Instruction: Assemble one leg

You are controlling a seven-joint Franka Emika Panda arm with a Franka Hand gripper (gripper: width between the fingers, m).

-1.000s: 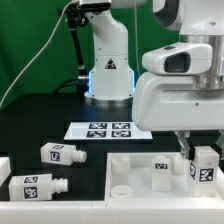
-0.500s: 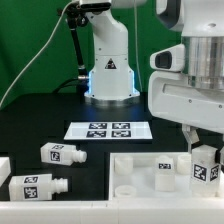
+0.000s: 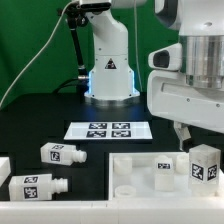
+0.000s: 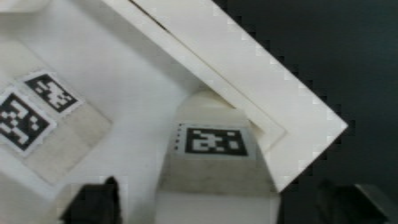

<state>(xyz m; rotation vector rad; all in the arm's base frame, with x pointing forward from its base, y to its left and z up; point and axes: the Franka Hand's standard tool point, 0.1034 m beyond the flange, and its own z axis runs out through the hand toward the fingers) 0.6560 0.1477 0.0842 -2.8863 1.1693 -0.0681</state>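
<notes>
Though cropped close in the wrist view, shows plainly in the exterior view as the leg (image 3: 205,162): upright at the lower right of the frame, tag facing the camera, planted on the right end of the white panel (image 3: 135,180). Seen from above in the wrist view as a chunky white block (image 4: 217,150) with its square tag on its side, set into a corner of the panel's raised rim (image 4: 267,75). Hangs above it, the gripper (image 4: 231,205), spread wide and holding nothing, with its dark fingers (image 4: 93,200) well apart on either side of the leg and clear of its sides. In the exterior view, only one dark fingertip (image 3: 180,134) visible, just up and left of the leg's top, not touching. Further left on the panel, near lower centre, a second tagged leg (image 3: 163,167) lying on its side. Beyond the panel, on the black table (image 3: 40,120) at lower left, two more legs lying on their sides: one (image 3: 62,153) nearer the middle, another (image 3: 38,185) below it towards the corner. Behind these, at centre frame, the marker board (image 3: 105,129), flat; above it, the arm's white base (image 3: 108,60).
</notes>
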